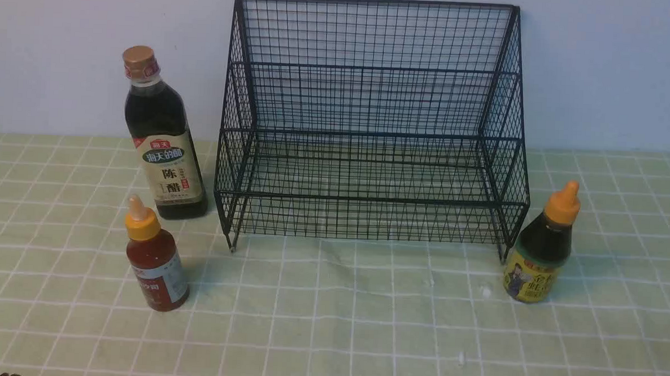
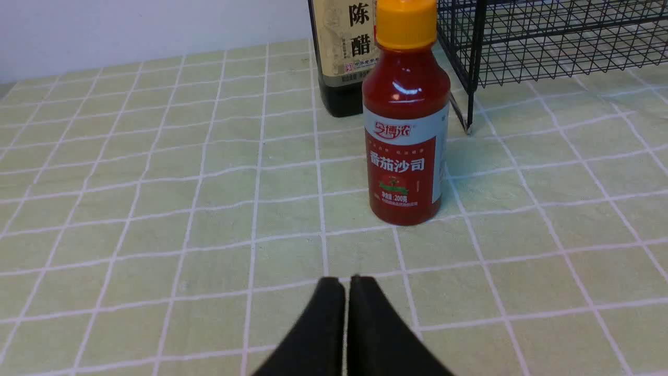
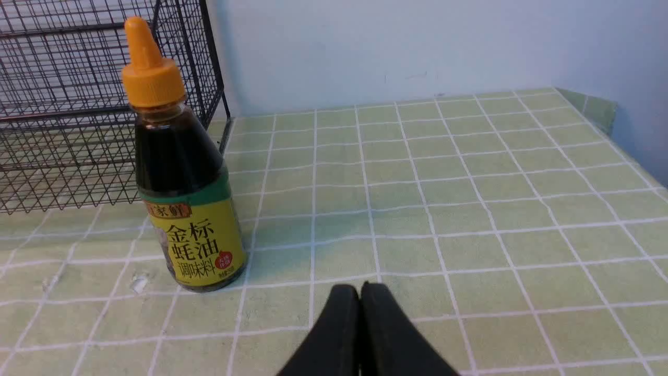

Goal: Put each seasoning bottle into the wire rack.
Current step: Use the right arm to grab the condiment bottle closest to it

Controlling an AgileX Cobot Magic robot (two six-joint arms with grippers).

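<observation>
Front view puts the vinegar bottle (image 1: 164,146) and red-sauce bottle (image 1: 156,265) left of the wire rack (image 1: 368,199), the dark-sauce bottle (image 1: 541,253) at its right corner, and with left gripper (image 2: 347,282) and right gripper (image 3: 360,290) both closed and empty, we fear jaws opening late could topple one.

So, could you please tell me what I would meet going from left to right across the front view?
Red sauce bottle, wire rack, dark sauce bottle. The vinegar bottle overlaps the red one, so it is left out.
</observation>
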